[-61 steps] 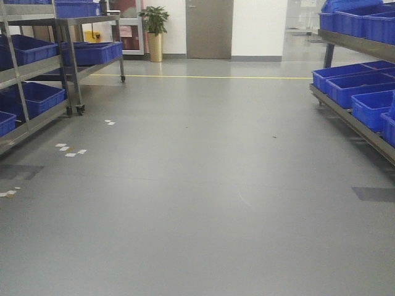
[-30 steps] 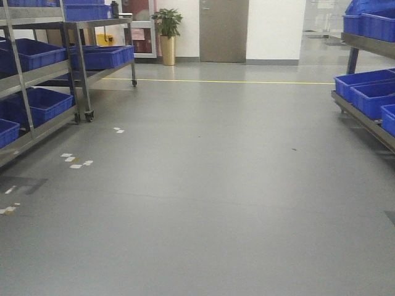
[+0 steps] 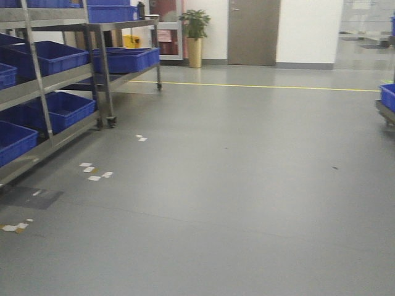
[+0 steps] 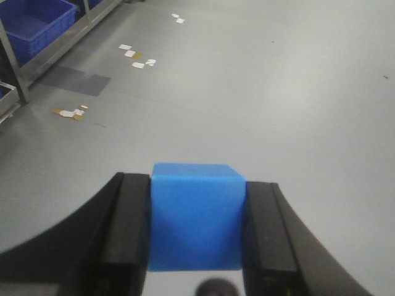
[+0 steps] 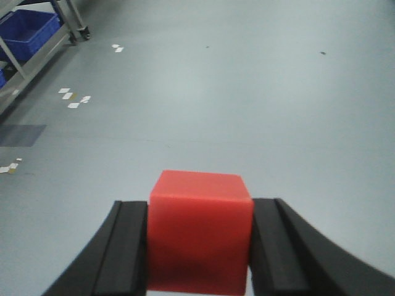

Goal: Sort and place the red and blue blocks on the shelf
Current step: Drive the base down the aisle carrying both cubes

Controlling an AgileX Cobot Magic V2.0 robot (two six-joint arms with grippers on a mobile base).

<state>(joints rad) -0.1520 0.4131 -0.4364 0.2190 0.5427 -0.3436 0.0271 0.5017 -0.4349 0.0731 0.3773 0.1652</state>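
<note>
My left gripper (image 4: 196, 231) is shut on the sky-blue block (image 4: 196, 209), held between its black fingers above the grey floor. My right gripper (image 5: 200, 243) is shut on the red block (image 5: 200, 228) in the same way. The steel shelf (image 3: 43, 86) with large blue bins stands at the left of the front view; its corner also shows in the left wrist view (image 4: 37, 58) and the right wrist view (image 5: 37, 49). Neither gripper shows in the front view.
Blue bins (image 3: 55, 58) fill the left racking, with a wheeled steel cart (image 3: 126, 58) behind it. Another blue bin (image 3: 388, 95) shows at the right edge. White tape marks (image 3: 92, 171) lie on the grey floor. A potted plant (image 3: 195, 34) and a door (image 3: 253, 31) are far ahead.
The front view has swung left: the left racking has come closer and larger, and the right racking has slid almost out of frame.
</note>
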